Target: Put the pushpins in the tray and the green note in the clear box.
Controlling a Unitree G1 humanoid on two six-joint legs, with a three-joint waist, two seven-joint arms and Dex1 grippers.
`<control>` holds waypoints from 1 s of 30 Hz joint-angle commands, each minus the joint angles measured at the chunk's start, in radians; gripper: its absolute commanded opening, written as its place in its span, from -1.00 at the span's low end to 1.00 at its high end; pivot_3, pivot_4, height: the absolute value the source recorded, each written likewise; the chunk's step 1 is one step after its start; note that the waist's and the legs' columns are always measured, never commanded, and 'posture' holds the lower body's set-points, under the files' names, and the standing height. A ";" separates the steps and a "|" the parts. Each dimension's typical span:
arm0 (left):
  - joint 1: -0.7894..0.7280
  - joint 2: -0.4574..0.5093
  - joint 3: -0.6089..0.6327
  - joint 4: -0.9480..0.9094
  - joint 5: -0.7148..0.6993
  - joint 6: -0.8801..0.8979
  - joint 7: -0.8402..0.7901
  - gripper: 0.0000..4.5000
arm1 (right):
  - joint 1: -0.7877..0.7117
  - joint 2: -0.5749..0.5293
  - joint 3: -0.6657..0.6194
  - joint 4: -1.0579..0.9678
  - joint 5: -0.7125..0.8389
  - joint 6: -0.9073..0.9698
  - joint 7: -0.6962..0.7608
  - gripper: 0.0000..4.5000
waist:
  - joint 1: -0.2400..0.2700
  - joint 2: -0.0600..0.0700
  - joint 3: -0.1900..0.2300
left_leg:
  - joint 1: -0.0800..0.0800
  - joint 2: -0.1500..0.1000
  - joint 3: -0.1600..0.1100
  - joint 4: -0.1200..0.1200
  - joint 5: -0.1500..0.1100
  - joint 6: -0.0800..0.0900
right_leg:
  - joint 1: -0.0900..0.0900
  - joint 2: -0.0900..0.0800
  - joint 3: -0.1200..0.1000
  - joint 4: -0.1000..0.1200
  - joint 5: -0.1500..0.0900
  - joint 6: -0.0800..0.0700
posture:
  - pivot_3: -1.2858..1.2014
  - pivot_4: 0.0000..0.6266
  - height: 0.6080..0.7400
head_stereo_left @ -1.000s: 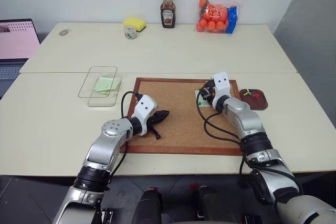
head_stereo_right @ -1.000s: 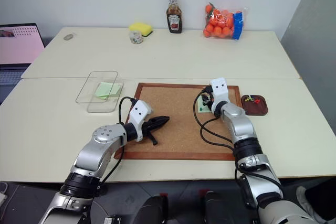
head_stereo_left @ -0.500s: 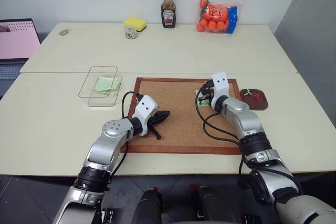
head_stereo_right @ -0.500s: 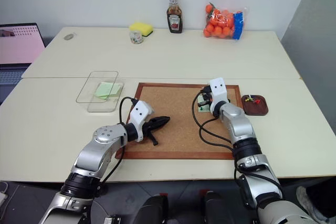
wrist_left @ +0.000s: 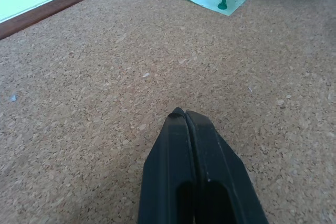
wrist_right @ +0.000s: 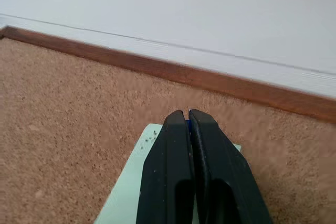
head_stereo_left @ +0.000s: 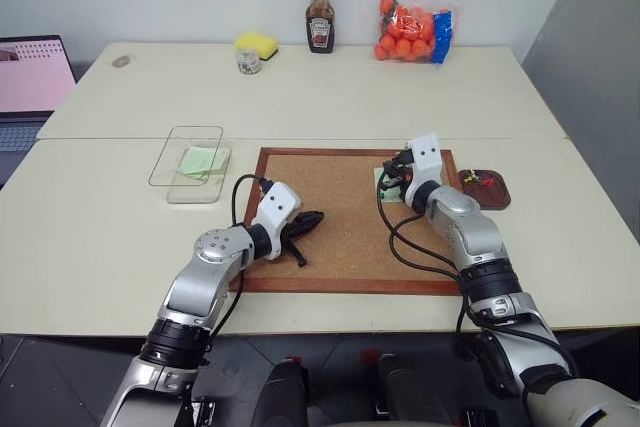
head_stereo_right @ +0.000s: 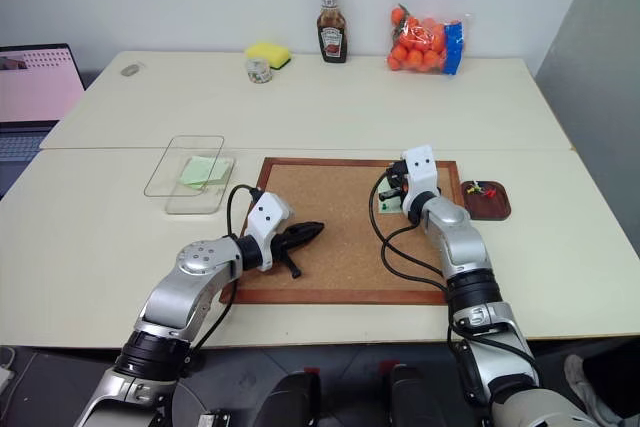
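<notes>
The right gripper (wrist_right: 188,113) is clenched, its two black fingers pressed flat together with a sliver of blue showing between the tips; what that is I cannot tell. It hangs over the small pale mint-green paper note (wrist_right: 134,184) lying on the large wood-framed corkboard (head_stereo_left: 340,232) near its far right corner. A dark green pushpin (wrist_left: 224,0) stands in that note. Just right of the board sits the small dark reddish-brown tray (head_stereo_left: 484,188), with red and yellow pushpins (head_stereo_left: 485,180) inside. The left gripper (wrist_left: 185,114) is clenched on nothing, low over bare cork near the board's left side. Beyond the board's left corner lies the clear shallow plastic box (head_stereo_left: 189,176), a yellower lime-green note (head_stereo_left: 200,161) inside it
</notes>
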 commanded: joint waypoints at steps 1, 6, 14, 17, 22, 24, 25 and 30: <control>0.009 0.006 -0.012 -0.012 0.007 0.006 -0.004 -1.00 | 0.002 0.001 -0.024 -0.081 0.031 -0.022 0.016 -0.99 | 0.000 0.000 0.000 | 0.000 0.000 0.000 0.000 0.000 0.000 | 0.000 0.000 0.000 0.000 0.000 0.000 | 0.03 -0.52 1.00; 0.008 0.005 -0.012 -0.011 0.011 0.006 -0.004 -1.00 | 0.024 0.004 -0.033 -0.123 0.044 -0.009 0.018 -0.99 | 0.000 0.000 0.000 | 0.000 0.000 0.000 0.000 0.000 0.000 | 0.000 0.000 0.000 0.000 0.000 0.000 | 0.03 -0.52 1.00; 0.013 0.004 -0.014 -0.019 0.011 0.007 -0.002 -1.00 | 0.131 -0.065 -0.102 -0.375 0.075 0.058 -0.021 -0.99 | 0.001 0.000 0.000 | 0.000 0.000 0.000 0.000 0.000 0.000 | 0.000 0.000 0.000 -0.001 -0.001 0.001 | 0.03 -0.52 1.00; 0.014 0.004 -0.016 -0.018 0.010 0.003 -0.004 -1.00 | 0.213 -0.122 -0.178 -0.488 0.089 0.105 -0.048 -0.99 | 0.002 0.000 0.000 | 0.000 0.000 0.000 0.000 0.000 0.000 | 0.000 0.000 0.000 -0.001 -0.002 0.003 | 0.03 -0.52 1.00; 0.011 0.006 -0.019 -0.012 0.013 -0.005 -0.008 -1.00 | 0.309 -0.210 -0.267 -0.563 0.087 0.184 -0.084 -0.99 | 0.003 0.001 0.000 | 0.000 0.000 0.000 -0.001 0.000 0.000 | 0.001 0.000 0.000 -0.001 -0.002 0.004 | 0.03 -0.52 1.00; 0.006 0.007 -0.021 -0.005 0.014 -0.008 -0.012 -1.00 | 0.327 -0.233 -0.284 -0.560 0.085 0.195 -0.089 -0.99 | 0.003 0.001 -0.001 | 0.000 0.000 0.000 -0.001 0.000 0.000 | 0.001 0.000 0.000 -0.001 -0.003 0.004 | 0.03 -0.52 1.00; 0.003 0.008 -0.023 -0.001 0.015 -0.011 -0.015 -1.00 | 0.337 -0.247 -0.291 -0.546 0.079 0.198 -0.092 -0.99 | 0.002 0.001 -0.001 | 0.000 0.000 0.000 -0.001 0.000 0.000 | 0.001 0.000 0.000 -0.001 -0.002 0.004 | 0.03 -0.52 1.00; -0.010 0.005 -0.032 0.017 0.019 -0.022 -0.023 -1.00 | 0.338 -0.277 -0.295 -0.457 0.068 0.210 -0.097 -0.99 | 0.002 0.001 -0.001 | 0.000 0.000 0.001 0.000 0.000 0.000 | 0.001 0.000 0.000 -0.001 -0.003 0.005 | 0.03 -0.52 1.00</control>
